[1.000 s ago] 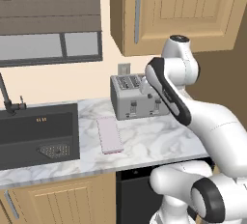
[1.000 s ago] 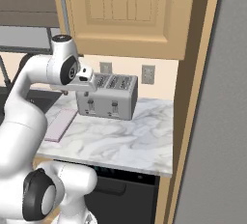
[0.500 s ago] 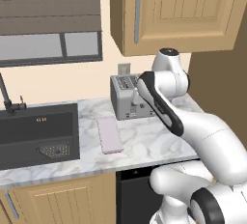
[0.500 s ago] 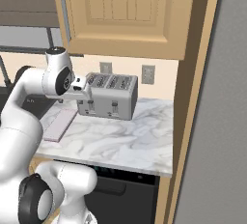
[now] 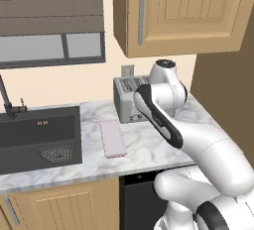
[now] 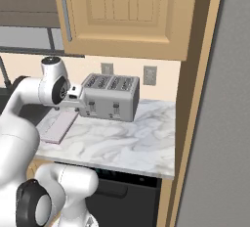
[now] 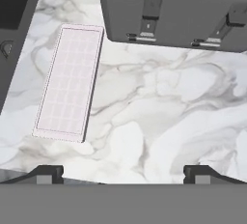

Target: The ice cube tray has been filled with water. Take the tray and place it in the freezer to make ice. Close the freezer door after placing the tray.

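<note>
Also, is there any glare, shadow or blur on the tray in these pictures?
Hand view: tray is sharp, no glare, with a thin dark shadow along its right edge. Left base view: tray looks flat and evenly lit. Right base view: the arm partly hides it; the picture is soft.

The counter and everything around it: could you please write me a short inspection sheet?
Surface: marble counter, sink set in at its left.
Job's things: pink tray lies flat between sink and toaster, untouched.
Clutter: silver toaster at the back wall.
Hand: hand open, above the counter, holding nothing.
Cables: nothing seen.
Surroundings: wooden wall cabinet, window with blind, wall outlets.
</note>
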